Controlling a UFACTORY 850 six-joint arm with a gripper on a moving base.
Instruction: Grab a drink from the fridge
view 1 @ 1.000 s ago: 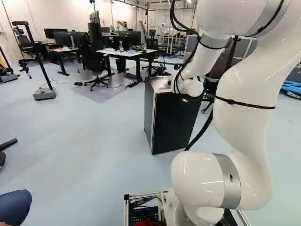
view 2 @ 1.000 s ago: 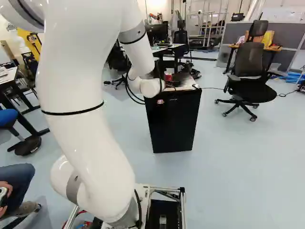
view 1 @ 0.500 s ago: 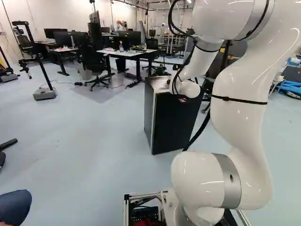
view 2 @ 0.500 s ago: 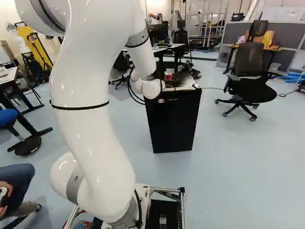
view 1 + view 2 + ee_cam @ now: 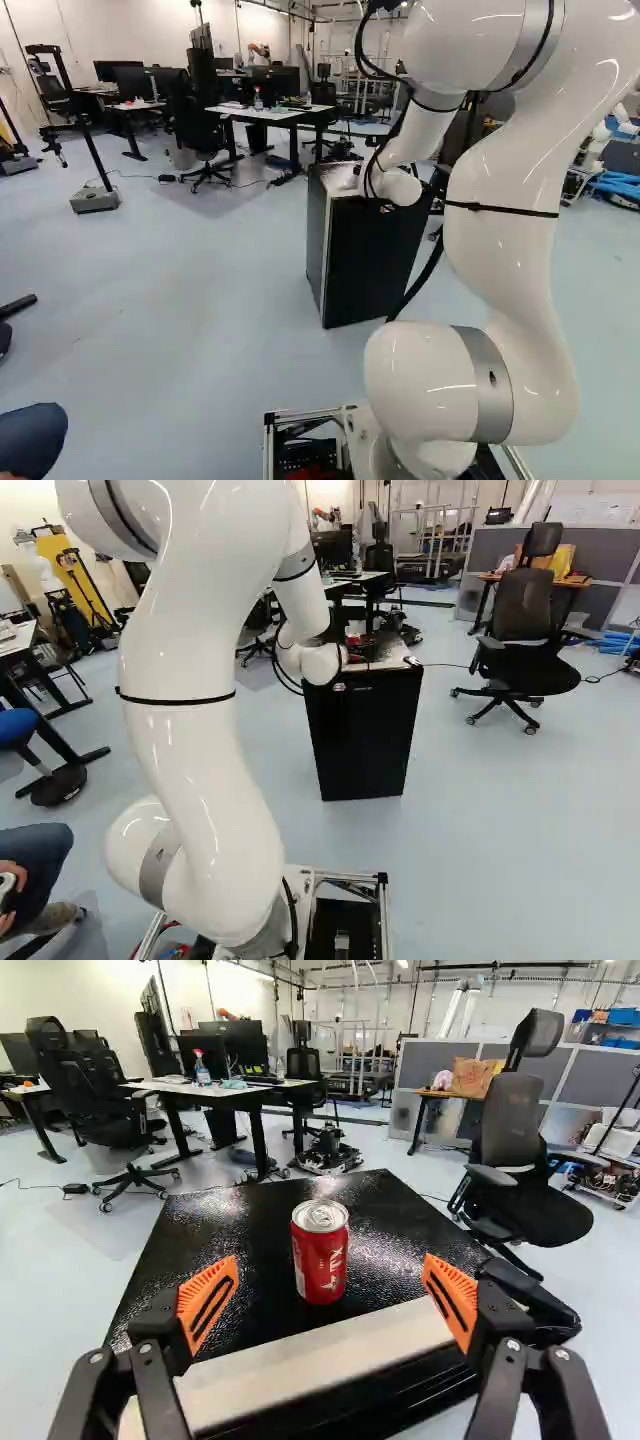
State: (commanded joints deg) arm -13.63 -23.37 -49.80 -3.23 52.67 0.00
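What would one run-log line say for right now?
gripper: open | red can: upright on black fridge, ahead of gripper | grip: not yet

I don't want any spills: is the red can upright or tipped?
Upright: the red can stands on the fridge's black top, its silver lid facing up and its sides straight.

Drink can (image 5: 320,1270): smooth, glossy painted metal, bare shiny lid
Fridge top (image 5: 210,1235): black, pebbled, glossy
Fridge front edge (image 5: 320,1356): pale, smooth, low sheen
Finger pads (image 5: 205,1288): ribbed, matt, rubbery or plastic-looking
Arm (image 5: 195,780): smooth, glossy white shell
Joint band (image 5: 495,385): grey, satin, metallic-looking
Bag (image 5: 473,1077): creased brown paper
Floor (image 5: 200,280): smooth, faint sheen
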